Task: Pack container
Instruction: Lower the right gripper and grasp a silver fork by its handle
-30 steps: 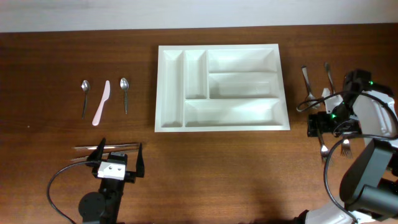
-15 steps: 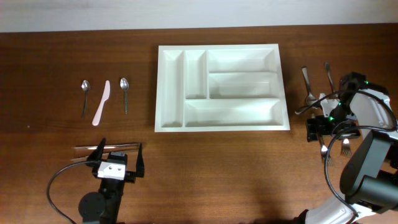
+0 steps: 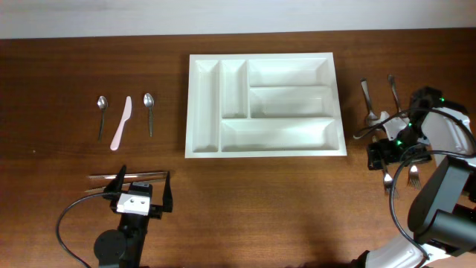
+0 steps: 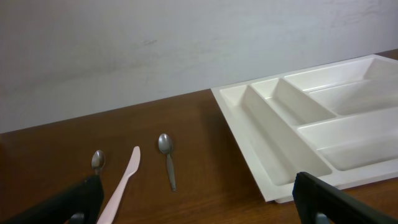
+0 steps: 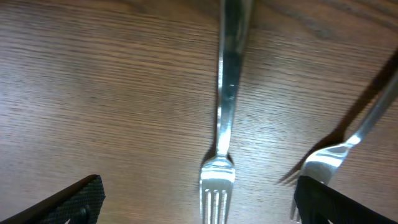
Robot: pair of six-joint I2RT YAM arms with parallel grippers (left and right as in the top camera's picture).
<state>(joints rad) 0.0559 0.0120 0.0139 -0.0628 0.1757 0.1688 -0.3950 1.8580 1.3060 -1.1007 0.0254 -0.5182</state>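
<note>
Left tool spread wide, empty; right tool spread wide over a fork

The left tool sits high and level, jaws spread wide; the right tool points straight down, jaws equally wide.

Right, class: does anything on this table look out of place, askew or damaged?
Nothing stands out. The white tray sits square and empty; spoons and a pink knife lie neatly to its left, forks to its right.

One white container, two spoons, one pink knife, two forks, four more utensils of unclear kind.
</note>
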